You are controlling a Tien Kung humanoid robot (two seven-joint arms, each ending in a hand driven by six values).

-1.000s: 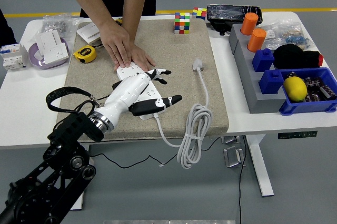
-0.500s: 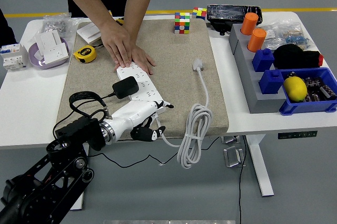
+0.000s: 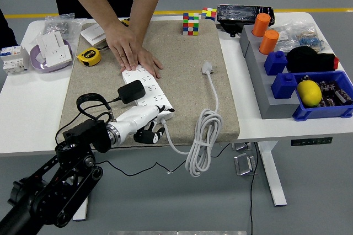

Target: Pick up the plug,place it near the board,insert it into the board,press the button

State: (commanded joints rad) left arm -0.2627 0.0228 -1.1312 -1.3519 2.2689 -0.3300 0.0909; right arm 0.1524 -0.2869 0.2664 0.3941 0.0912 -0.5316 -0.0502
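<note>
Over the last second the left hand (image 3: 144,127) had drawn back from over the power strip (image 3: 144,89) toward the mat's near edge, leaving a black plug (image 3: 131,92) seated in the strip. Its fingers were curled loosely and held nothing, resting just beside the strip's near end, probably backing off to line up for the button press. The plug's black cable looped back past the robot's wrist. At the strip's far end a person's hands (image 3: 131,53) lay flat on it, seemingly to keep it from sliding under the robot's push. The strip's own white plug (image 3: 207,69) and coiled white cable (image 3: 202,138) lay unused on the felt mat (image 3: 182,102), well apart to the right.
</note>
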